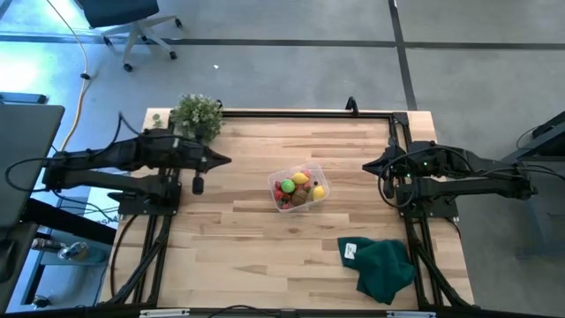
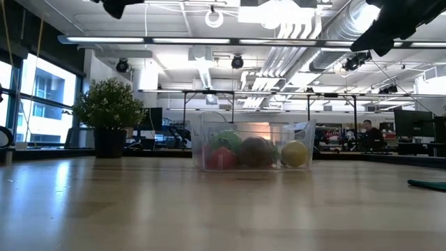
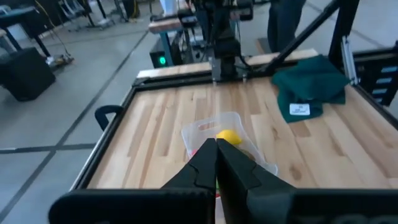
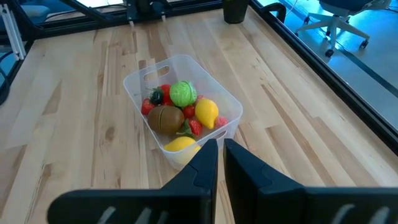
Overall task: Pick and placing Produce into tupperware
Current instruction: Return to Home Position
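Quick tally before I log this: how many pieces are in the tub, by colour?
In the tub, from the right wrist view:
Green piece: 1
Brown piece: 1
Yellow pieces: 2
Red pieces: at least 3, some partly buried
Total: at least 7 showing
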